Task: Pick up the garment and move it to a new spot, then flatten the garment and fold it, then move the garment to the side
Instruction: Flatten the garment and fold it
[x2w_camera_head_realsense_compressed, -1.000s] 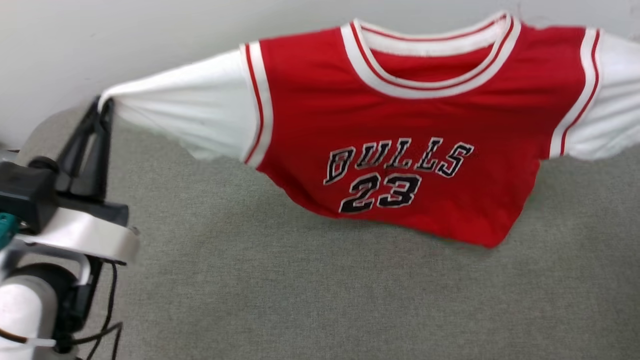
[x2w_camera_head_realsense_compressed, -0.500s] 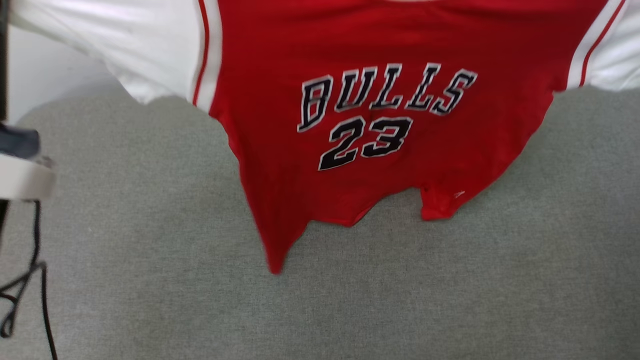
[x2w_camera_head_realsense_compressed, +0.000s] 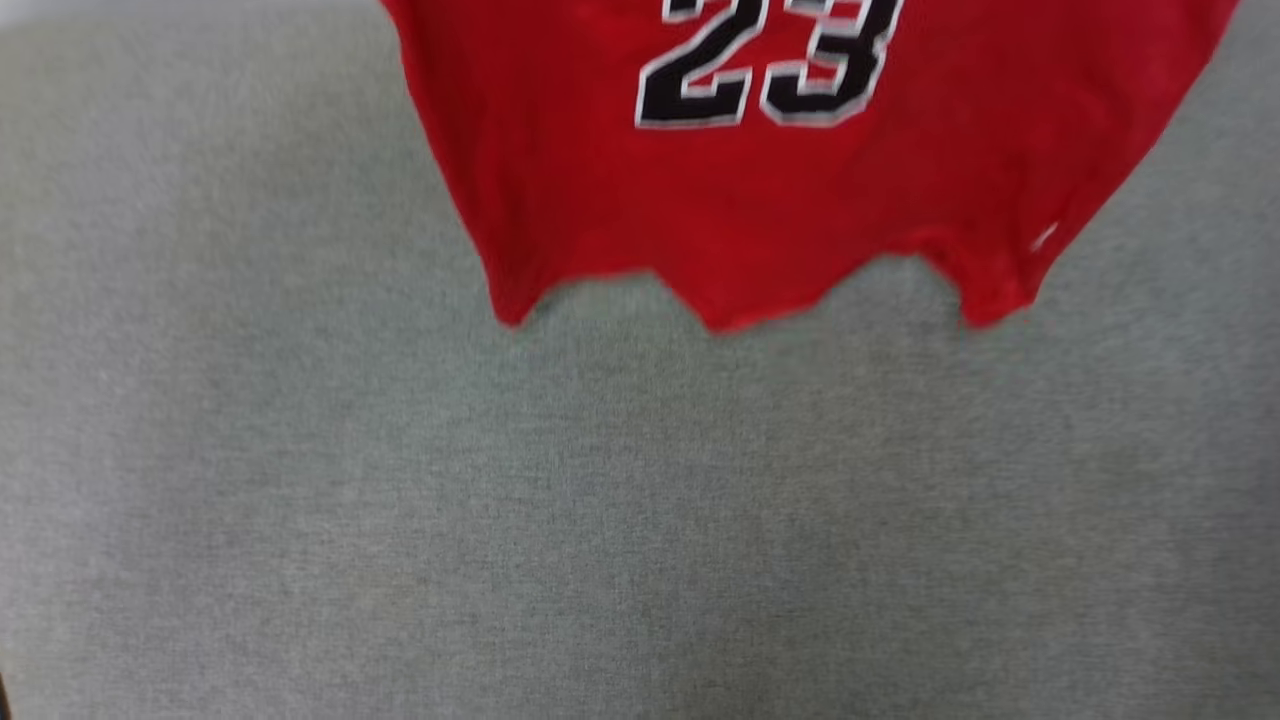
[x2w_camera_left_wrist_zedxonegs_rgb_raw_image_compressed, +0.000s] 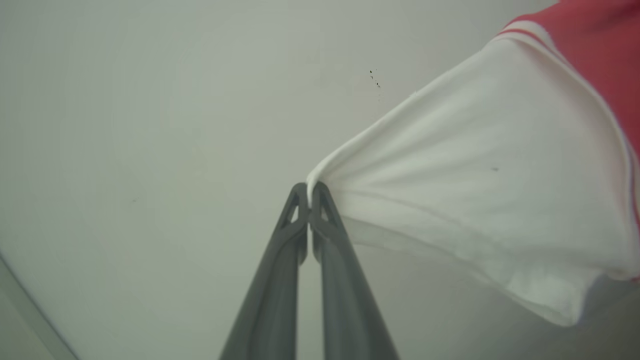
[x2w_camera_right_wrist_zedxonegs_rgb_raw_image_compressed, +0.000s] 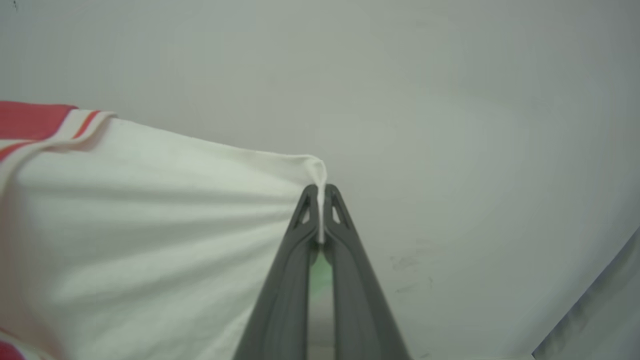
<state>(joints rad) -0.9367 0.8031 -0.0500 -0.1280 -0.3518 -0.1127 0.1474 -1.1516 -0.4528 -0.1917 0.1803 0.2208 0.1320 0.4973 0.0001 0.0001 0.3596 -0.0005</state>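
The garment (x2w_camera_head_realsense_compressed: 780, 200), a red jersey with a black "23", hangs at the top of the head view, its wavy bottom hem above the grey cloth surface (x2w_camera_head_realsense_compressed: 620, 520). Its upper part is cut off by the frame. In the left wrist view my left gripper (x2w_camera_left_wrist_zedxonegs_rgb_raw_image_compressed: 310, 192) is shut on the edge of one white sleeve (x2w_camera_left_wrist_zedxonegs_rgb_raw_image_compressed: 475, 200), which stretches away to the right toward the red body. The right wrist view has my right gripper (x2w_camera_right_wrist_zedxonegs_rgb_raw_image_compressed: 320, 192) shut on the tip of the other white sleeve (x2w_camera_right_wrist_zedxonegs_rgb_raw_image_compressed: 150, 240), pulled taut to the left.
A pale plain wall (x2w_camera_left_wrist_zedxonegs_rgb_raw_image_compressed: 150, 125) stands behind both held sleeves. The grey fabric surface spreads wide below the hanging hem.
The head view has swung downward, so the jersey sits higher in the picture and the left arm has left it. The hem hangs freer, with the sleeves still held.
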